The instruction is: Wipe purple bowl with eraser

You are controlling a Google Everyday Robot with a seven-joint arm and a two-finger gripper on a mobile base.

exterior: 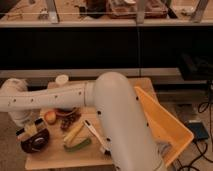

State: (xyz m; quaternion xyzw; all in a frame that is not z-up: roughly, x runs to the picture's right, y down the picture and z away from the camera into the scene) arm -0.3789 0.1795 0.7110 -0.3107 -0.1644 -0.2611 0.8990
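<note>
The purple bowl (36, 145), dark and glossy, sits at the front left corner of the wooden table (55, 159). My gripper (30, 132) hangs over the bowl's back-left rim at the end of the long white arm (60, 97). It is shut on the eraser (31, 128), a small pale yellow block with a dark band. The eraser is over the bowl. I cannot tell whether it touches.
To the right of the bowl are an orange fruit (50, 116), an orange-brown-rimmed bowl (66, 111), dark grapes (70, 121), a yellow banana (73, 132), a cucumber (78, 145) and a white-handled brush (95, 132). A white cup (61, 79) stands at the back. A yellow bin (162, 125) leans at the right.
</note>
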